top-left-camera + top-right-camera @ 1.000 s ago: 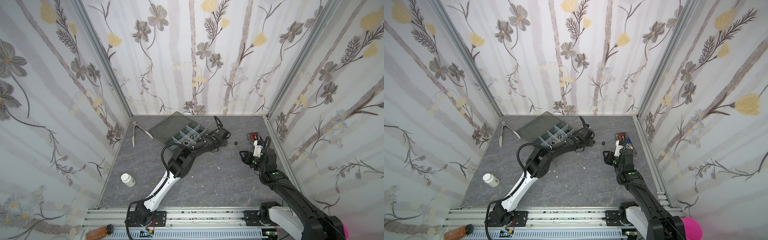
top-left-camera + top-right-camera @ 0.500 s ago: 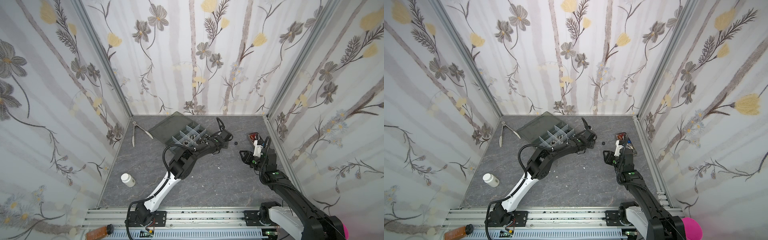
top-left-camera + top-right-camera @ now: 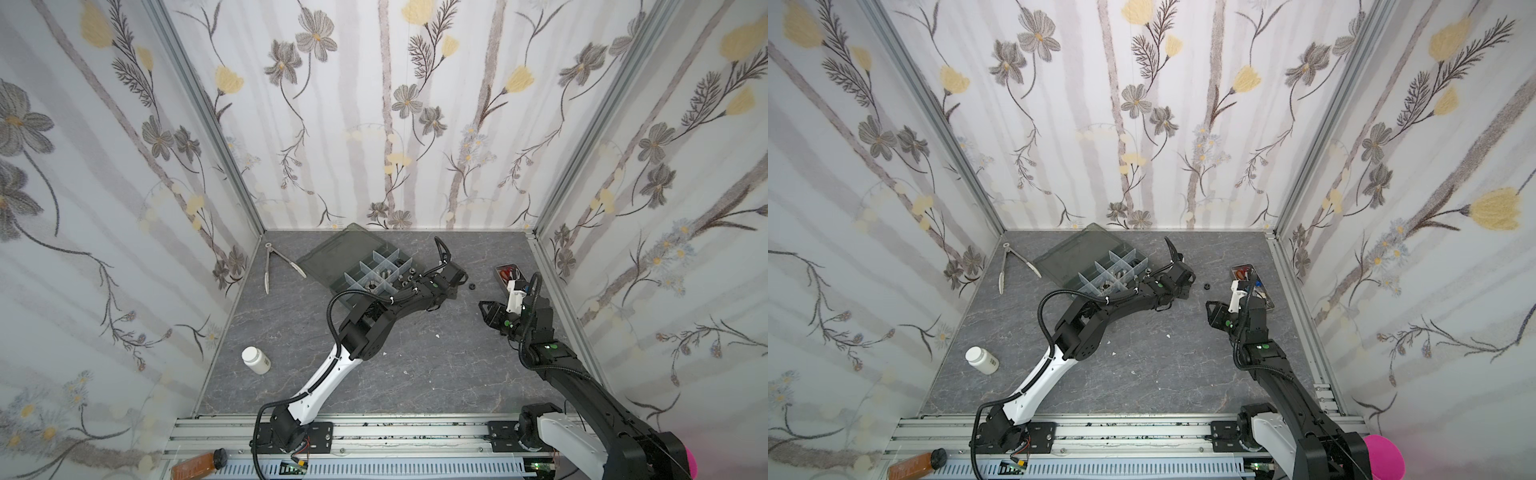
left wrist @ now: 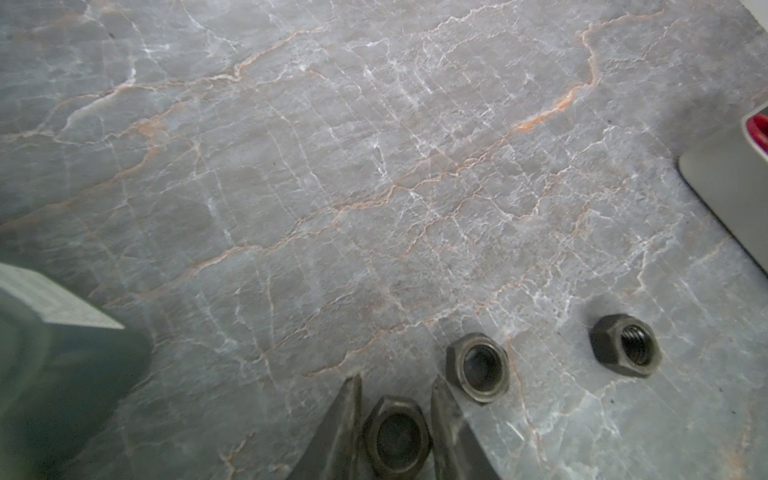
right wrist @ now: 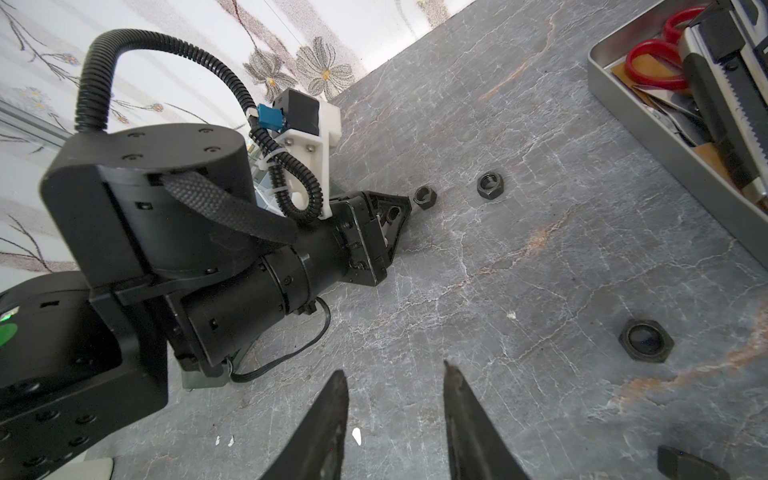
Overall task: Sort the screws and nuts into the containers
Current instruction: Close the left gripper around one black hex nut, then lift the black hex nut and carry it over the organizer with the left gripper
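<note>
Several black nuts [image 4: 478,368] lie on the grey marbled worktop [image 4: 374,166] — one, the held nut [image 4: 397,434], sits flat on the surface, pinched between the fingers of the left gripper [image 4: 395,386], with two others close by. In a top view this gripper lies at 3 o'clock of the organizer box [image 3: 360,277]. The right gripper [image 5: 392,368] hovers spread and empty — about 4 o'clock of the left one.

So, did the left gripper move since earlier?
Yes. In both top views the left gripper shifted slightly away from the organizer box, toward the tool tray.
</note>
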Robot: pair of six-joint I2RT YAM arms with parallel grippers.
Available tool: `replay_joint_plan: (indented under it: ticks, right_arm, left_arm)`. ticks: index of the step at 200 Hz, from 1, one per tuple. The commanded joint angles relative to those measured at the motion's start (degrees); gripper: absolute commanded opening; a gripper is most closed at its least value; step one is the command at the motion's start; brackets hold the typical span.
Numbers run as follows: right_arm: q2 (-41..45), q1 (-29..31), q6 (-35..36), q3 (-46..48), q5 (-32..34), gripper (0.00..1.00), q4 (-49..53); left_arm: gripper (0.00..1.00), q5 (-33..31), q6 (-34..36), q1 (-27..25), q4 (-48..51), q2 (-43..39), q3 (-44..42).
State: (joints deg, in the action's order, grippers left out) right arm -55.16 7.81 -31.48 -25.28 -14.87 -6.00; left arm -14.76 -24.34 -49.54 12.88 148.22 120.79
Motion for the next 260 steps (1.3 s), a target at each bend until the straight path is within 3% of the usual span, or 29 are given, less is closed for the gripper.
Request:
replay_joint_plan:
  ticks: [1, 102, 260]
  right_arm:
    - [0.3, 0.0, -0.3, 0.1, -0.6, 0.4, -1.6]
    - [2.0, 0.0, -0.2, -0.4, 0.7, 0.4, 0.2]
    - [-3.6, 2.5, -2.9, -0.7, -3.1, 0.41, 0.0]
  left_arm:
    - [0.27, 1.4, 0.4, 0.1, 4.7, 0.3, -0.2]
    - [0.23, 3.1, 0.5, 0.1, 2.1, -8.6, -5.7]
    - [0.23, 1.5, -1.8, 4.4, -11.3, -39.3, -44.3]
